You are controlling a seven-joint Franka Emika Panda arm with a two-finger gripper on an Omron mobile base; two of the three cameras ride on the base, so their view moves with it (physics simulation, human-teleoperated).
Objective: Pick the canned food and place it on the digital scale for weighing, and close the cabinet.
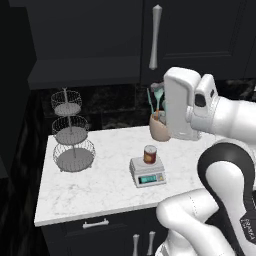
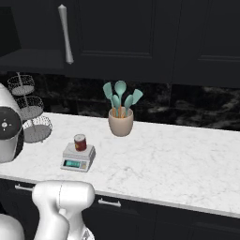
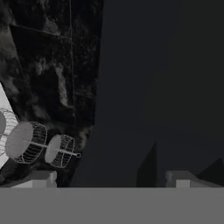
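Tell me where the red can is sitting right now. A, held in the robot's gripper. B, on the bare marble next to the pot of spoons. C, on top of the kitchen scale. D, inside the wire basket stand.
C: the red can stands upright on the flat top plate of the kitchen scale, just behind its green display; the right base view shows the same.

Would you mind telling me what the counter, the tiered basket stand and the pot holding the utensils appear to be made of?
The counter looks like polished white marble, going by its grey veining. The tiered basket stand appears to be thin grey metal wire, with open mesh walls. The pot looks like matte beige ceramic or clay, being smooth and without shine, though the render leaves that open. The utensils in it look like teal plastic or silicone.
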